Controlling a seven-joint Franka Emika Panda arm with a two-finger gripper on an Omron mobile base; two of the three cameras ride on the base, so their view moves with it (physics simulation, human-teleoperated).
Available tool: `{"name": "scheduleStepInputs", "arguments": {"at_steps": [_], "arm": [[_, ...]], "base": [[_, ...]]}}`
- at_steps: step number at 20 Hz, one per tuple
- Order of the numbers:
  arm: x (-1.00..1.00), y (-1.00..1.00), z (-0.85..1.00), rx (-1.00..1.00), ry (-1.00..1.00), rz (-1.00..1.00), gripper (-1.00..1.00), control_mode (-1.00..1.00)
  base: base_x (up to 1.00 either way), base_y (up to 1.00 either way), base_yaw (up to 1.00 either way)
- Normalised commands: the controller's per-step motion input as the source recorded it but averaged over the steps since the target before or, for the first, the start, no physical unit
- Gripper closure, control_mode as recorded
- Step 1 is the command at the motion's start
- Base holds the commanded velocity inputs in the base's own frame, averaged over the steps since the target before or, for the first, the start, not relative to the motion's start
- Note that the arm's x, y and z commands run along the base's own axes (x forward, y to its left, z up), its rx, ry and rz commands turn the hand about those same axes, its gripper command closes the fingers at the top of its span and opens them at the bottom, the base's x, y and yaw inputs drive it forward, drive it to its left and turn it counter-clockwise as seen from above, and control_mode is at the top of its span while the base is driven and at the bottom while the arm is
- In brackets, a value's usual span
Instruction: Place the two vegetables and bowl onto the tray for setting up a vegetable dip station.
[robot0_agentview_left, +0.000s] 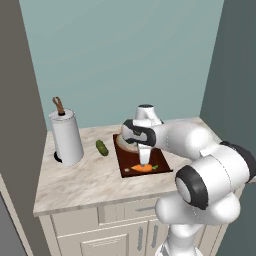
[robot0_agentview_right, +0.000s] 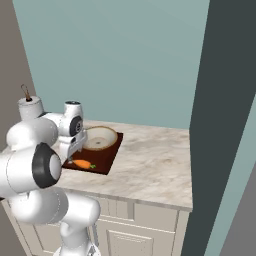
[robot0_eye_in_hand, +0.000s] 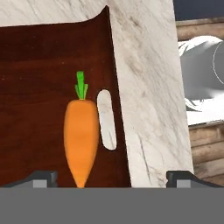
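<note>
My gripper (robot0_eye_in_hand: 111, 177), jaws wide apart, hovers over the small orange carrot (robot0_eye_in_hand: 81, 140) lying on the dark reddish-brown tray (robot0_eye_in_hand: 39, 78). I judge the stubby dark green cucumber (robot0_agentview_left: 102, 147) light, rigid and smooth; grasp it across its middle.

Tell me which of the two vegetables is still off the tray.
The cucumber: it lies on the marble counter beside the tray, while the carrot rests on it.

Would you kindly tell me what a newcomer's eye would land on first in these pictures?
The bright orange carrot stands out first, lying on the dark reddish-brown tray beside its slot handle, with the open gripper right above it. Behind it the wide tan bowl sits on the tray's far end. Off the tray, a stubby green cucumber lies on the marble counter near a tall paper towel roll.
</note>
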Motion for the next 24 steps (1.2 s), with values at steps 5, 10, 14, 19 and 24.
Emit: {"name": "scheduleStepInputs", "arguments": {"at_steps": [5,10,14,19,24], "arm": [[-0.06,0.34,0.3,0.0,-0.07,0.16,-1.0,-1.0],[0.01,0.31,0.25,0.0,-0.14,0.23,-1.0,-1.0],[0.12,0.28,0.17,0.0,-0.15,0.29,-1.0,-1.0],[0.2,0.24,0.14,0.03,-0.16,0.34,-1.0,-1.0],[0.22,0.21,0.11,0.07,-0.2,0.4,-1.0,-1.0]], "base": [[0.0,0.0,0.0],[0.0,0.0,0.0],[0.0,0.0,0.0],[0.0,0.0,0.0],[0.0,0.0,0.0]]}}
